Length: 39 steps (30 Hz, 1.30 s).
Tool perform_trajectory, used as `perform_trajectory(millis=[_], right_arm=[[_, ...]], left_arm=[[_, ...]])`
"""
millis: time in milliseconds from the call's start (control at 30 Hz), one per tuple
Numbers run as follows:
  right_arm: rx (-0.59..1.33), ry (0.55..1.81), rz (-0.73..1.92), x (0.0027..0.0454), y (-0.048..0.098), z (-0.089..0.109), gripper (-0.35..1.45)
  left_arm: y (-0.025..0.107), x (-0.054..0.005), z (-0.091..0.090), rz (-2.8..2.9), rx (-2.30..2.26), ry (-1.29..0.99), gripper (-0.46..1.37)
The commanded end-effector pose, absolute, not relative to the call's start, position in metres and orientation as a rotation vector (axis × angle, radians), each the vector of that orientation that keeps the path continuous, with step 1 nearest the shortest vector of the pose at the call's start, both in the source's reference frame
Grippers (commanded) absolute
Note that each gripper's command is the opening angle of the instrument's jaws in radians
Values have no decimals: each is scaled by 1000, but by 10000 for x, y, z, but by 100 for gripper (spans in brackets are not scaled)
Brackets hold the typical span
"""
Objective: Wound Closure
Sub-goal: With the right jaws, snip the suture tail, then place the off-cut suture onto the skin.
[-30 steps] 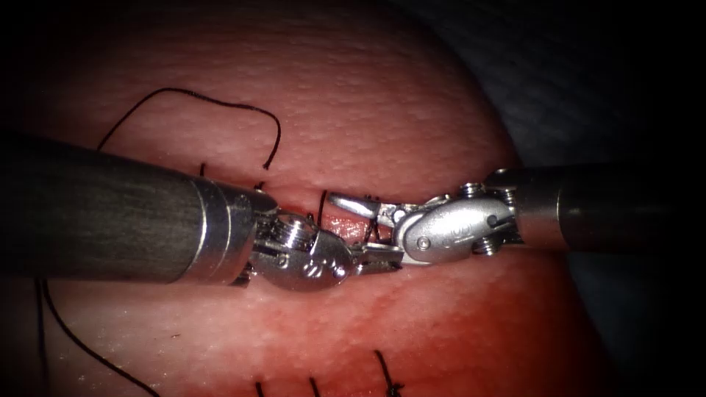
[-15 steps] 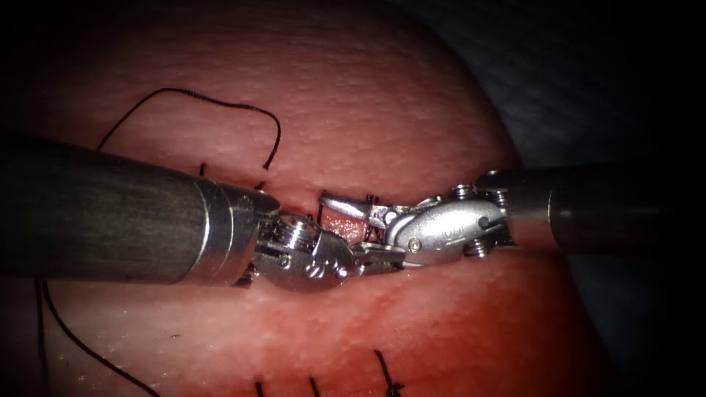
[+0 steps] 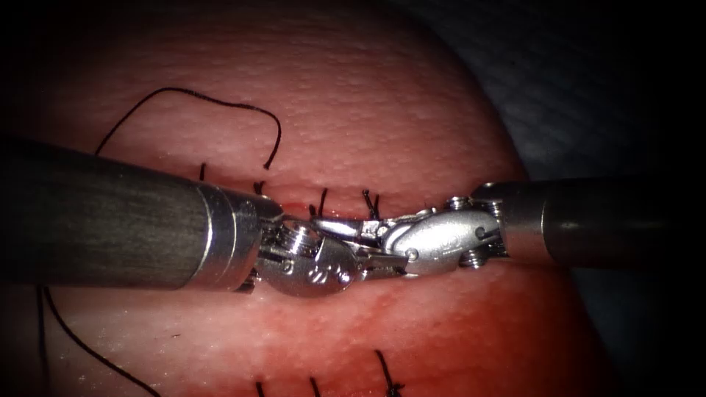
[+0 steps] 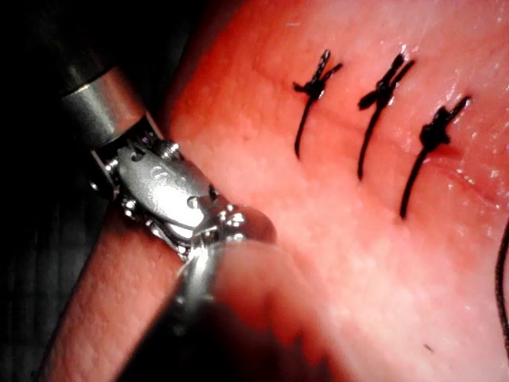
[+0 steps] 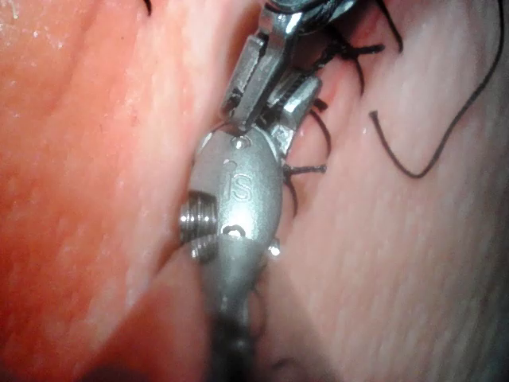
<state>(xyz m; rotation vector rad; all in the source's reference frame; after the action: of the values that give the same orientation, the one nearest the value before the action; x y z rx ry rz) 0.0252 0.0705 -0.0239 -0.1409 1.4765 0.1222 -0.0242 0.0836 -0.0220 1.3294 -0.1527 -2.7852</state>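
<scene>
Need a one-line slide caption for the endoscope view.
Left gripper and right gripper meet tip to tip over the cut in the tissue, with a loose thread lying above.

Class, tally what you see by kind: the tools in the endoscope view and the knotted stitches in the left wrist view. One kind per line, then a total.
Tools: 2, the left arm's tool and the right arm's tool; what they hold cannot be made out.
Knotted stitches: 3.
Total: 5.
</scene>
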Motion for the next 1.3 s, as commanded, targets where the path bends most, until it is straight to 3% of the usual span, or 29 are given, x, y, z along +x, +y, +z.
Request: perform_trajectory(millis=[33, 200, 233, 267, 300, 367, 600, 933, 1300], right_arm=[[-141, 1474, 122, 250, 705, -240, -35], [-134, 1473, 129, 245, 709, -241, -35], [-136, 1468, 134, 244, 711, -242, -20], [-136, 1466, 136, 243, 712, -242, 30], [-146, 1449, 150, 241, 713, -243, 92], [-154, 1424, 163, 238, 716, -245, 122], [-132, 1407, 163, 213, 722, -250, 131], [-106, 1396, 161, 177, 729, -262, 127], [-109, 1389, 165, 173, 730, -263, 125]], left_arm=[[836, -241, -220, -2784, 1328, -149, -35], [836, -240, -221, -2782, 1329, -148, -35], [835, -239, -221, -2782, 1329, -148, -35], [834, -239, -221, -2780, 1329, -147, -35], [833, -237, -222, -2778, 1330, -147, -35], [831, -235, -223, -2775, 1330, -146, -35], [820, -223, -232, -2765, 1353, -177, -35], [791, -182, -237, -2776, 1401, -119, -35], [770, -134, -215, -2915, 1738, 373, -31]])
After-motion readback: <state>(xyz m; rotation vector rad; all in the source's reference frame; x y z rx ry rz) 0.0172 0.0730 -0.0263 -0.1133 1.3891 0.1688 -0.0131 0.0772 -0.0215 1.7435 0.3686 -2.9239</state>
